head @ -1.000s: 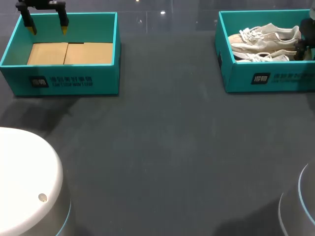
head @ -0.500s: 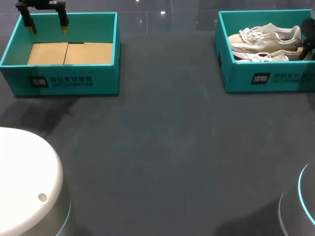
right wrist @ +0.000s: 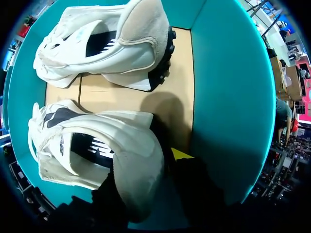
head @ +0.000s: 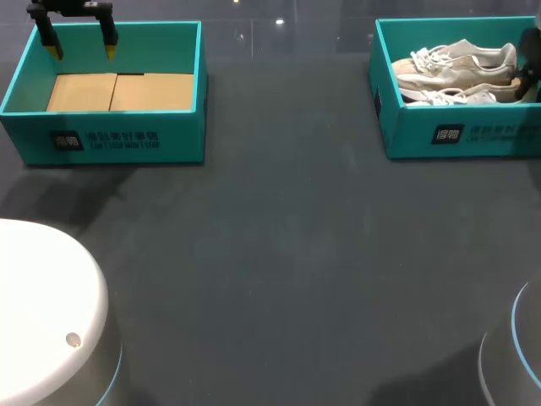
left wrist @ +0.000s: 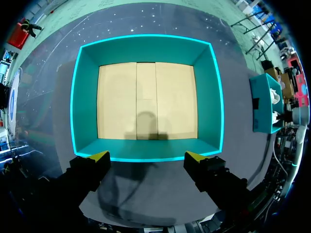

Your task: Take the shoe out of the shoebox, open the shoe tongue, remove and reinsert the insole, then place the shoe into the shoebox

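Observation:
Two white shoes lie in the teal shoebox (head: 456,135) at the table's far right. The nearer shoe (head: 448,96) (right wrist: 97,141) has its heel between the fingers of my right gripper (head: 529,80) (right wrist: 146,170), which is shut on that heel; one yellow fingertip (right wrist: 180,154) shows outside it, the other is hidden by the shoe. The farther shoe (head: 461,59) (right wrist: 112,48) rests against the shoebox's back wall (right wrist: 228,97). My left gripper (head: 80,38) (left wrist: 146,156) hangs open over the rim of a second teal box (head: 110,135) (left wrist: 87,97) at the far left.
The left box holds only its cardboard floor (left wrist: 146,99). The dark tabletop (head: 279,237) stretches between the two boxes. A white rounded base (head: 42,313) fills the near left corner, and a grey one (head: 516,355) the near right.
My right gripper has closed on the nearer shoe's heel, and that shoe has risen slightly at the heel end. The left arm has not moved.

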Robot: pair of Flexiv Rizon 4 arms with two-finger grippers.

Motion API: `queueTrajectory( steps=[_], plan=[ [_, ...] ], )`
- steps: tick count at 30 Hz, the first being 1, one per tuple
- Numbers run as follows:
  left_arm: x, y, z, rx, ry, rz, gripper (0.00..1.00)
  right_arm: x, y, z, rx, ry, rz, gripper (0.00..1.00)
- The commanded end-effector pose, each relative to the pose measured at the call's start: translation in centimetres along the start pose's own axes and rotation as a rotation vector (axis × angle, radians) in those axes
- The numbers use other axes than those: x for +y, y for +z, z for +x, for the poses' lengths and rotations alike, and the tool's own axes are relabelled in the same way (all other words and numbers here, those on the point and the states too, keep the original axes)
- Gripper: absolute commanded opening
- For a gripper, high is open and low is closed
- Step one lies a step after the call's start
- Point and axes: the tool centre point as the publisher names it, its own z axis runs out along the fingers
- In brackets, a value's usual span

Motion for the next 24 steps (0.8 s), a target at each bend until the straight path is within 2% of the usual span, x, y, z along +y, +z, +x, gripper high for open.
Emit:
queueTrajectory(
  steps=[1,14,24],
  plan=[
    [0.0,0.0,0.0,0.000,0.000,0.000,1.00,-0.4,-0.6,0.0,0.004,0.002,-0.009,0.00],
    [0.0,0.0,0.0,0.000,0.000,0.000,1.00,-0.2,-1.7,-0.4,0.017,0.023,-0.018,0.00],
    [0.0,0.0,0.0,0.000,0.000,0.000,1.00,0.4,-3.5,-0.7,0.009,0.045,-0.028,0.00]
  ],
)
